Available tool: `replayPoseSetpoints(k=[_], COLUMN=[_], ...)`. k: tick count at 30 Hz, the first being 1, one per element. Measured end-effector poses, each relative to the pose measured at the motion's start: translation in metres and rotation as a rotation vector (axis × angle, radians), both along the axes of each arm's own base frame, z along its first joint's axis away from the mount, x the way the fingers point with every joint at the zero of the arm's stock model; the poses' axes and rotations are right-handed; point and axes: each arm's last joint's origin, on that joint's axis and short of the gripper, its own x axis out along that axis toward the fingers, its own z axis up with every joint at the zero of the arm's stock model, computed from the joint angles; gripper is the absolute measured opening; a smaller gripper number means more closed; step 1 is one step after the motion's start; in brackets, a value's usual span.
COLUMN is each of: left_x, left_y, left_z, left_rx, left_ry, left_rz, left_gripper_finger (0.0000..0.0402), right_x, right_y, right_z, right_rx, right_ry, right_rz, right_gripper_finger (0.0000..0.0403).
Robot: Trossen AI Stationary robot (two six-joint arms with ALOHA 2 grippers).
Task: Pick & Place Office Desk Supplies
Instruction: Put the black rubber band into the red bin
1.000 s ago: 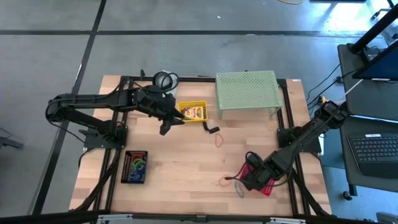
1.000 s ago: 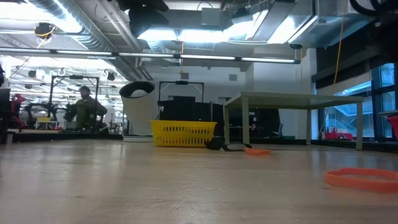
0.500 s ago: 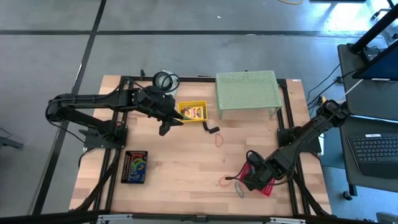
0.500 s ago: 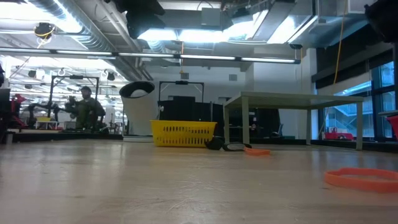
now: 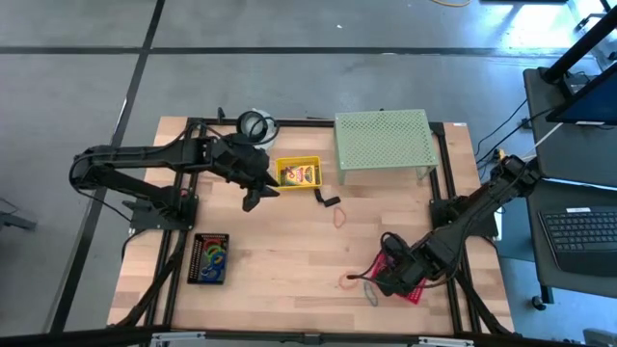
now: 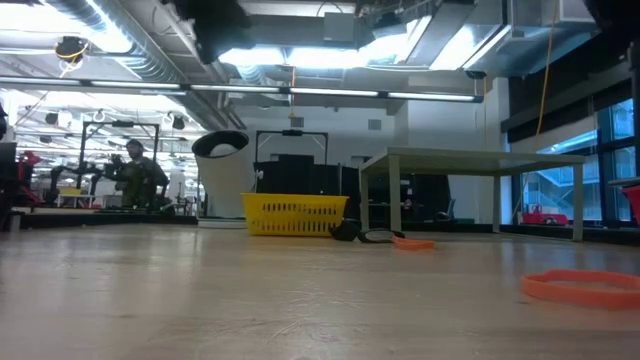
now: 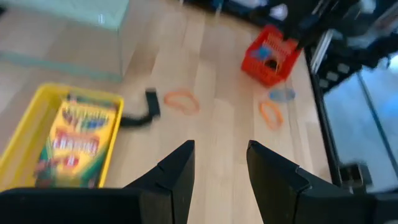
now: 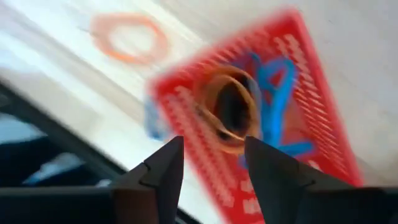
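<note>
Right wrist view, rubber bands (image 8: 249,112) seemingly beneath claw (image 8: 208,162)

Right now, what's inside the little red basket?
The red basket holds blue and orange rubber bands, seen past the open right gripper. Anything beneath them is hidden.

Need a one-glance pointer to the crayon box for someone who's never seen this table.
Start at the big pale green perforated stand along the table's far edge. Right beside it, toward the left arm, sits a yellow tray, and the crayon box lies flat inside. It is the only printed yellow-and-green carton; nearby pieces are loose loops.
</note>
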Motion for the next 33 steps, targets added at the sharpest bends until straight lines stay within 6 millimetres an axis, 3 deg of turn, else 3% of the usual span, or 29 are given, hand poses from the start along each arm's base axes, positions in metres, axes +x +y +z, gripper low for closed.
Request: replayPoseSetpoints(k=[4,6,12,16,20,23,27,33], left_x=[-0.019,-0.029,-0.065,-0.092,-0.110,-0.115,-0.116,-0.116], left_y=[0.004,0.006,0.004,0.003,0.003,0.004,0.004,0.004], left_z=[0.014,0.024,0.055,0.065,0.069,0.071,0.071,0.071], left_rx=[0.011,0.009,0.004,0.002,0.026,0.037,0.024,-0.001], left_ry=[0.037,0.014,-0.167,-0.247,-0.295,-0.311,-0.315,-0.311], left_rz=[-0.001,0.017,0.069,0.136,0.219,0.259,0.269,0.283], left_gripper_finger=[0.0141,0.0141,0.0141,0.0141,0.0141,0.0141,0.0141,0.0141], right_x=[0.018,0.030,0.077,0.105,0.123,0.130,0.139,0.159], right_y=[-0.005,-0.017,-0.083,-0.132,-0.165,-0.177,-0.177,-0.176], right_z=[0.034,0.039,0.021,0.014,-0.003,-0.024,-0.045,-0.050], right_rx=[-0.100,-0.169,-0.307,-0.356,-0.338,-0.291,-0.329,-0.460], right_ry=[-0.174,-0.214,-0.165,-0.205,-0.185,-0.130,-0.071,-0.105], right_rz=[0.035,0.110,0.278,0.324,0.463,0.632,0.881,1.088], right_gripper_finger=[0.0162,0.0158,0.0147,0.0145,0.0145,0.0145,0.0145,0.0145])
